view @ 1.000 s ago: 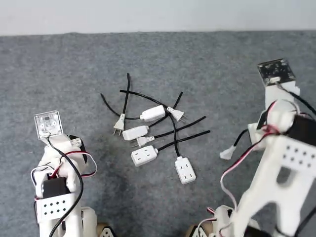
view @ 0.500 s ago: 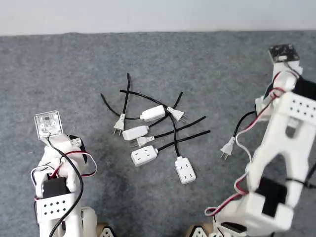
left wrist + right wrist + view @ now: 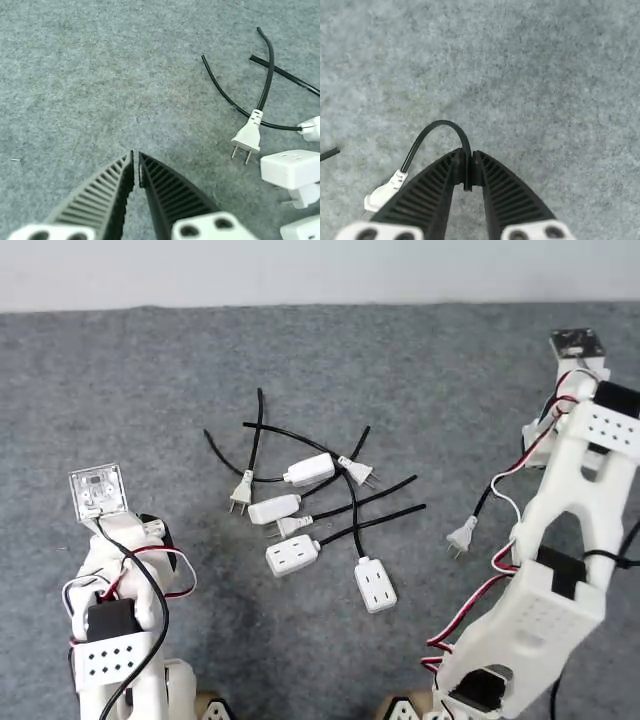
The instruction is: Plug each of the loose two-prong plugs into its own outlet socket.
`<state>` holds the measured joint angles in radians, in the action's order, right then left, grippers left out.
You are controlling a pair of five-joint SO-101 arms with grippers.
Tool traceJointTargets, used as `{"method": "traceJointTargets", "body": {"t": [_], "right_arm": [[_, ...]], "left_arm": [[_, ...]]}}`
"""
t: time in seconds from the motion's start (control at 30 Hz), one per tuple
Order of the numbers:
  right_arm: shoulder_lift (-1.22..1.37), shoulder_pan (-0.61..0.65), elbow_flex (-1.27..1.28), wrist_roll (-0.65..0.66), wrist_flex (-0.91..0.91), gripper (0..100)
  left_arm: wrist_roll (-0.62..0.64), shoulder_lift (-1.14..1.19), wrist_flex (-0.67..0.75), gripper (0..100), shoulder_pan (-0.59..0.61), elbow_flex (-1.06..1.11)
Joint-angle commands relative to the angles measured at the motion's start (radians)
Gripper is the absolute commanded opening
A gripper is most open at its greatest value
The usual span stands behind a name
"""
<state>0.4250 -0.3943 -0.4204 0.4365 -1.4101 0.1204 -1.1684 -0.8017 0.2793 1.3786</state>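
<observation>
My right tool (image 3: 467, 156) is pinching the black cord (image 3: 436, 131) of a white two-prong plug (image 3: 461, 537), with its ribbed jaws pressed onto the cord just past its bend. That plug is at the right side of the grey counter (image 3: 150, 380), beside the right arm (image 3: 560, 540) and well apart from the others. I cannot tell whether it touches the surface.

My left tool (image 3: 135, 159) is pressed together with nothing between the jaws, over bare counter at the left. Ahead of it I see a second plug (image 3: 247, 140) with its 2 prongs turned toward the tool and its cord curving away. A white socket block (image 3: 292, 169) lies just beside that plug.

From the high view, the other pieces sit in a cluster at mid-counter, joined by crossing black cords. At the cluster's near edge, 2 blocks lie with their slots facing up: the nearest block (image 3: 376, 584) and its neighbour (image 3: 292, 556), close together but not touching. The left arm (image 3: 110, 620) stands at the counter's near left corner.
</observation>
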Motion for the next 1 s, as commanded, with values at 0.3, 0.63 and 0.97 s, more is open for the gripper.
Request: {"method": "traceJointTargets", "body": {"t": [0.3,0.63,0.97], "right_arm": [[-0.015,0.012,-0.269,-0.302,-0.200,6.8],[-0.031,0.077,-0.242,-0.546,-0.384,0.8],[-0.369,0.203,0.235,-0.589,-0.228,0.9]], "left_arm": [[0.005,-0.012,0.021,2,-0.101,0.018],[0.003,-0.012,0.020,2,-0.109,0.021],[-0.071,-0.012,0.020,2,-0.110,0.030]]}}
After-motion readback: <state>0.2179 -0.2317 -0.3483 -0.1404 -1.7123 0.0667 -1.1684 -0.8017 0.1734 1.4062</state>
